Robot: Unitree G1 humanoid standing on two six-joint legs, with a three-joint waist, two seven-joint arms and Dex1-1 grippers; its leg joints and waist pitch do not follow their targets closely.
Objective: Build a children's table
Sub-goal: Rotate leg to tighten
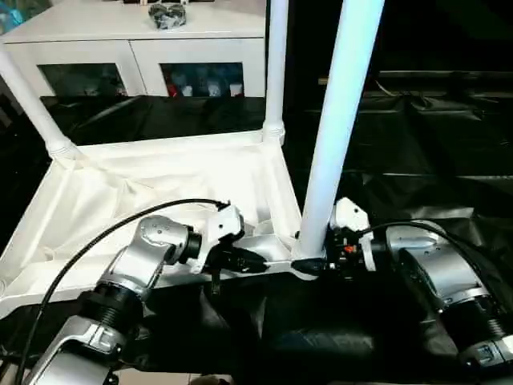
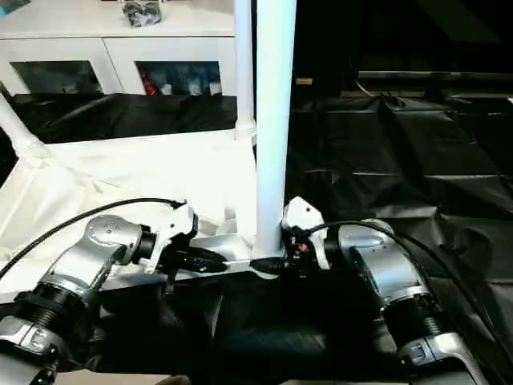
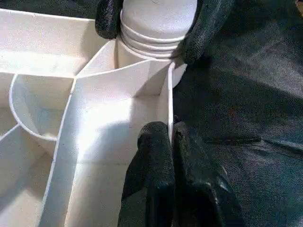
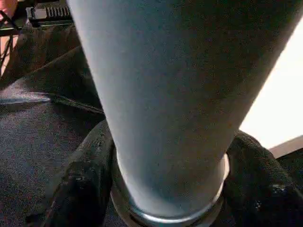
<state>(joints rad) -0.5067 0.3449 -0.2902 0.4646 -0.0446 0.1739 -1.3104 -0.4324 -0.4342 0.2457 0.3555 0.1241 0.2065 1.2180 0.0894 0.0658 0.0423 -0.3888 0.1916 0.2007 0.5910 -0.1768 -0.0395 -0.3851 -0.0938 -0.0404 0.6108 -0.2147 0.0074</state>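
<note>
Black sheeting (image 1: 433,152) is covering the work surface, and a white cabinet (image 1: 136,48) with glass doors is standing at the far side with a small grey bundle (image 1: 167,14) lying on its top. On the sheeting the children's table is lying upside down: its white ribbed underside (image 1: 152,192) is facing up and the near rim is running just in front of both hands.

The left hand (image 3: 170,156) is reaching toward the near corner from the left, its two black fingers (image 3: 154,165) pressed together on the thin rim wall (image 3: 166,101) of the table, one finger on each side of it.

The right hand (image 4: 165,189) is coming in from the other side of that same corner. Its fingers (image 4: 78,189) are standing wide, one on either side of the near leg (image 1: 341,120) at its base, close against the tube where it is sitting in the corner socket (image 3: 151,38). Whether they are pressing on it or only bracketing it, I cannot tell.

That leg is rising upright out of the socket, directly between the two hands. Beyond the left hand, two more legs are standing in the far sockets: one upright (image 1: 276,64) at the far right corner, one leaning outward (image 1: 28,100) at the far left corner.
</note>
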